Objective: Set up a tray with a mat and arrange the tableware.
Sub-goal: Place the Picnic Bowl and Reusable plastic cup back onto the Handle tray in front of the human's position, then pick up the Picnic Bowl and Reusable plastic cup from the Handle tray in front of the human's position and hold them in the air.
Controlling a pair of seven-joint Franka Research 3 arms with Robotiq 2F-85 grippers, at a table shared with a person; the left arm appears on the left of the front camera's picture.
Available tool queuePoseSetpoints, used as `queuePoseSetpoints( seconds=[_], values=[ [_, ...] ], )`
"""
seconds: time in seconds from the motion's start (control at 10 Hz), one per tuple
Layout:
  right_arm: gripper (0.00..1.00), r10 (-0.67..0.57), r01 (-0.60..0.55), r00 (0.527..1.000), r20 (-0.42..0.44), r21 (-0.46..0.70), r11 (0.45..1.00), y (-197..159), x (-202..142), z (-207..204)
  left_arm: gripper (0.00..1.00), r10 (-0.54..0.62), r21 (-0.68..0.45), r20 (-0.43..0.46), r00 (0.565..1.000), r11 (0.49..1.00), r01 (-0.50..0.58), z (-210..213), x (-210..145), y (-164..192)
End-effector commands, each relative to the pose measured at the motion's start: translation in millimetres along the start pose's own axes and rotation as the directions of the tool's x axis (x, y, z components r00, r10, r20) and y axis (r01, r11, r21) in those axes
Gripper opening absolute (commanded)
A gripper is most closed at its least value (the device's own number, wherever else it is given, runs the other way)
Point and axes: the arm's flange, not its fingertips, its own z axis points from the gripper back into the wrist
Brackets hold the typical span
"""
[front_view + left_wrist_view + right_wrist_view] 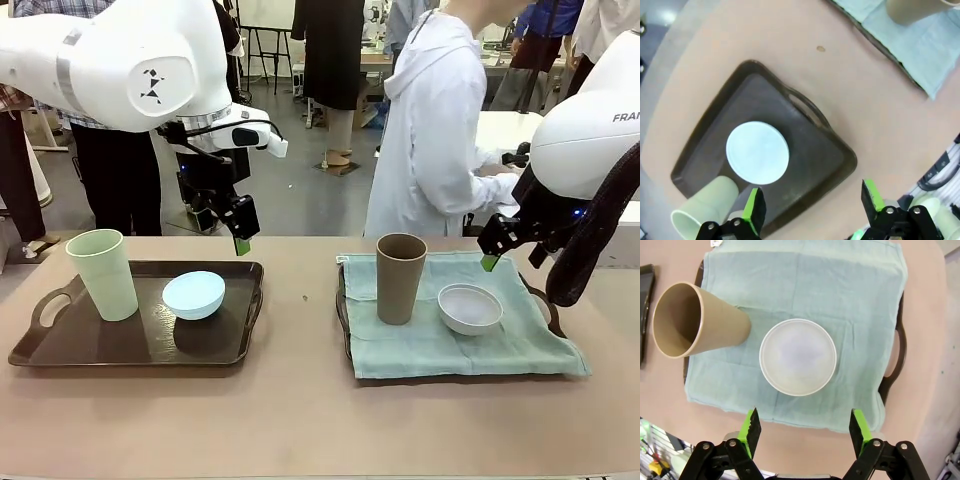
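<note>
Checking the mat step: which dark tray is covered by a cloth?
The dark tray on the robot's right, under the pale green cloth mat, carrying the brown plastic tumbler and white round bowl. The other dark tray has no cloth.

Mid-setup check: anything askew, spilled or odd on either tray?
Nothing spilled or tipped. One mismatch: the left tray is bare, with the pale green tumbler and light blue bowl straight on it, while the right tray has a green mat, which hangs over its front right edge.
</note>
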Motion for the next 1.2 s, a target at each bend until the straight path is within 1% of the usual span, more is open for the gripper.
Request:
queuePoseSetpoints(
  seconds=[0.0,0.9,1.0,1.1],
  values=[
    [0.92,0.011,-0.011,1.0,0.003,0.019,1.0,-0.2,-1.2,0.6,1.0,-0.019,-0.03,0.02,1.0,0.999,0.02,0.7,-0.5,2.8],
    [0.92,0.011,-0.011,1.0,0.003,0.019,1.0,-0.2,-1.2,0.6,1.0,-0.019,-0.03,0.02,1.0,0.999,0.02,0.7,-0.5,2.8],
    [0.92,0.003,-0.003,1.0,0.001,0.002,1.0,1.2,0.3,0.5,1.0,-0.005,-0.01,0.008,1.0,1.0,0.005,-1.9,1.9,1.0],
    [0.92,-0.042,0.042,0.999,0.008,0.022,0.999,-11.2,-6.8,8.0,1.0,0.049,-0.073,0.011,0.999,0.996,-0.048,7.0,-22.5,24.3]
  ],
)
